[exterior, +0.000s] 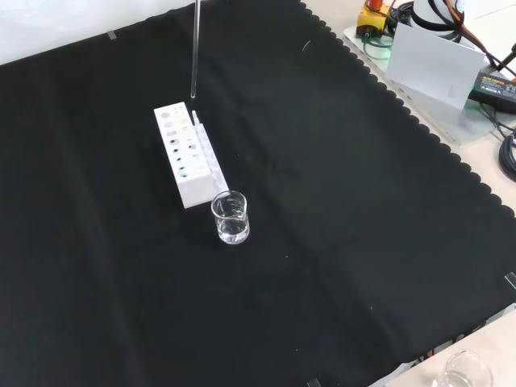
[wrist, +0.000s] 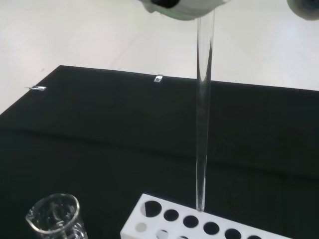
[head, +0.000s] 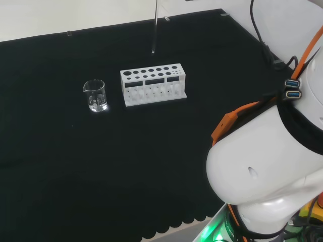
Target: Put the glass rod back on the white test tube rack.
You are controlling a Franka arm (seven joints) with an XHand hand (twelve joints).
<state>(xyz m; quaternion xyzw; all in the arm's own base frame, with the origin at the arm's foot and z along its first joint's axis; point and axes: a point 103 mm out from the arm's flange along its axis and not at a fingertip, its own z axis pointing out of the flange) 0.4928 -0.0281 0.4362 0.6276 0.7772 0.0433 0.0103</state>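
Observation:
The glass rod (head: 154, 25) hangs upright in the air, its top running out of the head view. In the front view the glass rod (exterior: 195, 48) ends just above the far end of the white test tube rack (exterior: 184, 153). In the wrist view the glass rod (wrist: 203, 124) drops from the blurred white hand (wrist: 179, 7), which holds its top. Its lower tip hovers close over the row of holes in the rack (wrist: 144, 224). The rack (head: 154, 84) stands on the black cloth.
A small glass beaker (head: 95, 95) with a little clear liquid stands left of the rack in the head view; it is the beaker (exterior: 230, 217) in front of the rack in the front view. Another glass vessel (exterior: 462, 372) sits off the cloth's near corner. The arm's white link (head: 267, 161) is at the right.

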